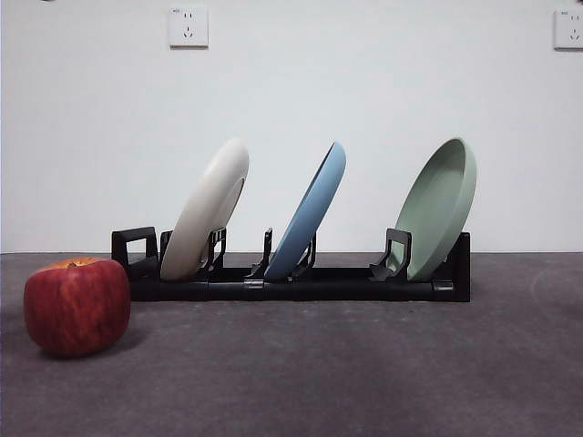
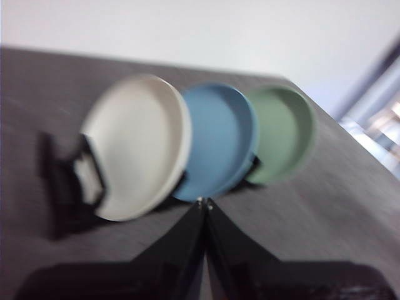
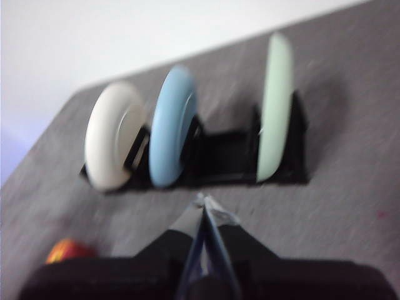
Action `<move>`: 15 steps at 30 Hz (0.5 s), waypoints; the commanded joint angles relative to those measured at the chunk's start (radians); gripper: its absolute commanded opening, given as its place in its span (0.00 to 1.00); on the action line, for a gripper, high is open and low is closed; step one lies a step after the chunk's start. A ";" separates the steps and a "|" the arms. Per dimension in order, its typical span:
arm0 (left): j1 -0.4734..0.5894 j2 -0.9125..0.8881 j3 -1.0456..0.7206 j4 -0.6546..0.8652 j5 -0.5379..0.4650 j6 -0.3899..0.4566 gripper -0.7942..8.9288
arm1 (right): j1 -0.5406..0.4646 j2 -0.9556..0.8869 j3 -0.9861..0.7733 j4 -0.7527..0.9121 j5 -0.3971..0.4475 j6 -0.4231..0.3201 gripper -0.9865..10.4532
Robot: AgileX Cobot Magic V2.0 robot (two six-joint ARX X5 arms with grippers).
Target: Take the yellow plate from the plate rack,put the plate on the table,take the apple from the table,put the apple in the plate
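Observation:
The yellow plate (image 1: pixel 208 211), pale cream, leans in the left slot of the black plate rack (image 1: pixel 301 282). It also shows in the left wrist view (image 2: pixel 137 147) and the right wrist view (image 3: pixel 112 136). The red apple (image 1: pixel 76 305) sits on the table (image 1: pixel 346 373) at the front left, apart from the rack; a blurred bit of the apple (image 3: pixel 65 250) shows in the right wrist view. My left gripper (image 2: pixel 205 203) is shut, empty, held back from the plates. My right gripper (image 3: pixel 203 203) is shut too, empty, on the rack's other side. Neither arm shows in the front view.
A blue plate (image 1: pixel 310 211) leans in the rack's middle slot and a sage-green plate (image 1: pixel 439 208) in the right one. A white wall with two sockets stands behind. The table's far edge (image 2: pixel 325 115) runs close past the green plate.

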 commanded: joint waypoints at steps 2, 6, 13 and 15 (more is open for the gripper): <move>0.002 0.124 0.088 -0.055 0.064 0.031 0.08 | -0.002 0.103 0.081 -0.075 -0.053 -0.080 0.15; 0.002 0.240 0.171 -0.071 0.056 0.069 0.31 | -0.001 0.185 0.126 -0.108 -0.077 -0.095 0.34; -0.026 0.454 0.349 -0.088 0.053 0.066 0.44 | -0.001 0.239 0.128 -0.122 -0.101 -0.096 0.39; -0.053 0.537 0.428 -0.108 0.042 0.067 0.43 | -0.002 0.239 0.128 -0.122 -0.101 -0.096 0.39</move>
